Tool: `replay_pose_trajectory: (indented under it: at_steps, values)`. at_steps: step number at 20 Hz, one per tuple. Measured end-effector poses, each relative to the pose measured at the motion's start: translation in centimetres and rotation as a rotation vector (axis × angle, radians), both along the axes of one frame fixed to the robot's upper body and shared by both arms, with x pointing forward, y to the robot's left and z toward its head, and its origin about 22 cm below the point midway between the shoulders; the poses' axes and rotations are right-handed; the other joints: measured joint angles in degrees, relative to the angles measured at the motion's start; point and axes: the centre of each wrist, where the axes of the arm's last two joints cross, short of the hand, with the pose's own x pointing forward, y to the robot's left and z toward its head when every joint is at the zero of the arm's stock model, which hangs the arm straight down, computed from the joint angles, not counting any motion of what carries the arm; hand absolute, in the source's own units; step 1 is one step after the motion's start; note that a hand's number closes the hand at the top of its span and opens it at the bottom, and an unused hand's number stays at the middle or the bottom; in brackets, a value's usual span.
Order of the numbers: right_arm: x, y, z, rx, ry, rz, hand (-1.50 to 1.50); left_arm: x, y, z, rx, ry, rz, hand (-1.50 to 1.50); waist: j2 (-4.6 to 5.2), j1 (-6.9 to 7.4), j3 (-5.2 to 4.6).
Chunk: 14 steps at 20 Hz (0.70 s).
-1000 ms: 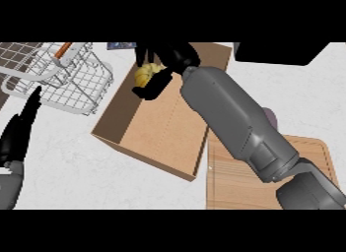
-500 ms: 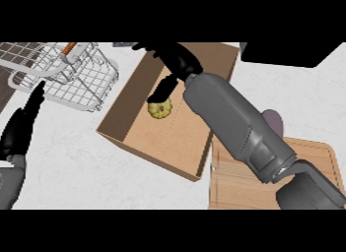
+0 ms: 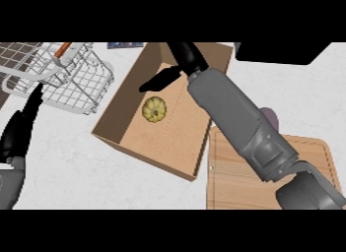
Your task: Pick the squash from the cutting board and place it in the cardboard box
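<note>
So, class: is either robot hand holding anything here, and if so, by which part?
Nothing is held. The squash lies free in the cardboard box; the right robot hand and left robot hand are open.

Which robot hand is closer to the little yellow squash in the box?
Right. The right hand hangs open over the cardboard box, just above the squash. The left hand rests outside the box, far to the squash's left.

Even bright light; soft shadow inside cardboard box (image 3: pixel 132 129); no glare
</note>
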Motion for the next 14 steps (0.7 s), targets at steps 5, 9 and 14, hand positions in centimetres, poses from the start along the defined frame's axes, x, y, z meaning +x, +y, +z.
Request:
replay_pose_trajectory:
  at_steps: [5, 9, 14]
  values:
    - [1.4, -2.6, 0.7, 0.121, 0.022, -0.006, -1.5, -0.5, 0.8, 0.0, 0.005, -0.002, 0.026, 0.0, -0.16, -1.17, 0.01]
    - [2.7, -6.7, 1.1, 0.174, 0.045, -0.028, -1.5, -0.6, 0.8, -0.1, -0.001, 0.001, 0.035, 0.0, -0.26, -1.76, 0.01]
    - [3.6, -13.1, 1.3, 0.194, 0.048, -0.082, -1.5, -1.3, 0.9, -0.5, -0.002, 0.004, 0.038, 0.0, -0.19, -1.87, 0.02]
